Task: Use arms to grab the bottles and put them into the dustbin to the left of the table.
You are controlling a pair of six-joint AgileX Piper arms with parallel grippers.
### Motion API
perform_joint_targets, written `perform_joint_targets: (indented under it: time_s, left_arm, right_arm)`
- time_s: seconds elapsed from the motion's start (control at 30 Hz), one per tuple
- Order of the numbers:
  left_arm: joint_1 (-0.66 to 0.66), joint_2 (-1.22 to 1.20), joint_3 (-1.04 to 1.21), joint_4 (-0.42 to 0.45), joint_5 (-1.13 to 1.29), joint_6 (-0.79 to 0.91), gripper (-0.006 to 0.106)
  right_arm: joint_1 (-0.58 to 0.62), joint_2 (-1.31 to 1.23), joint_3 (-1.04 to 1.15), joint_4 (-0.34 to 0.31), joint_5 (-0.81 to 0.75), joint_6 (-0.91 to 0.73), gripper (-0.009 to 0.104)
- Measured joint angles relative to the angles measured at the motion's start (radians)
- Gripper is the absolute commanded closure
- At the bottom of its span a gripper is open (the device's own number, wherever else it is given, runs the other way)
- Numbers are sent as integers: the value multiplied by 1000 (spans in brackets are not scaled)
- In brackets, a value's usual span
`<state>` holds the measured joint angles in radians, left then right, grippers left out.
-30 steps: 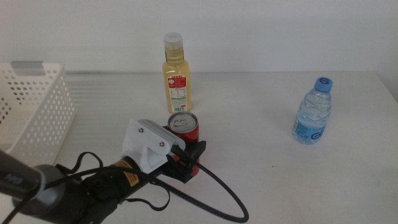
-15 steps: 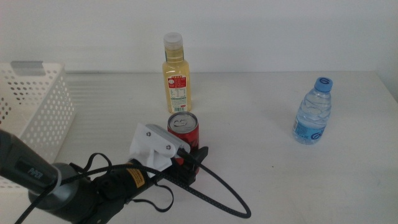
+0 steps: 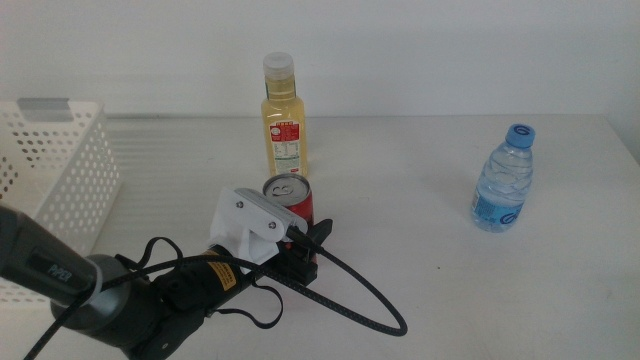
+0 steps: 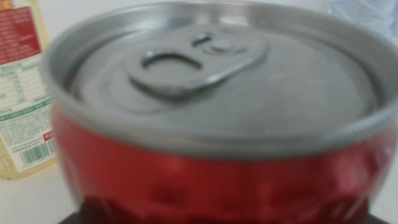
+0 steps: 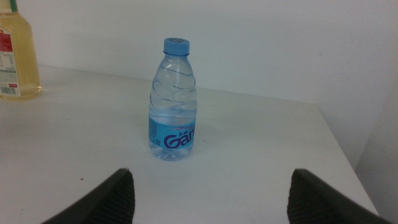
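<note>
A slim red soda can stands in the middle of the table, and my left gripper is shut on its lower body. That can fills the left wrist view. Just behind it stands the yellow-juice bottle with a white cap. The blue-capped water bottle stands upright at the right. My right gripper is open, a short way in front of the water bottle, and is out of the middle view. The white perforated dustbin sits at the left edge.
A black cable loops from the left wrist across the table in front of the can. The juice bottle shows at the edge of the right wrist view. The table's right edge runs to the right of the water bottle.
The can has shifted slightly left and up together with my left gripper, which has settled closer around it. Both bottles and the dustbin have stayed put.
</note>
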<state>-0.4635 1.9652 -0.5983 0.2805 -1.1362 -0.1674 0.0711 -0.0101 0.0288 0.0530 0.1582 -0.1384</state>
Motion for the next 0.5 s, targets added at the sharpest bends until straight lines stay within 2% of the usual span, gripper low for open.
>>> perform_joint_targets:
  time_s: [0.03, 0.1, 0.33, 0.5]
  left_arm:
    - [0, 0, 0, 4, 0, 0, 97]
    - [0, 0, 0, 17, 0, 0, 105]
    - [0, -16, 1, 53, 14, 0, 105]
    - [0, -106, 2, 59, 147, 0, 105]
  right_arm:
    - [0, 0, 0, 0, 0, 0, 31]
    - [0, 0, 0, 0, 0, 0, 31]
    - [0, 0, 0, 0, 0, 0, 31]
    - [0, 0, 0, 0, 0, 0, 31]
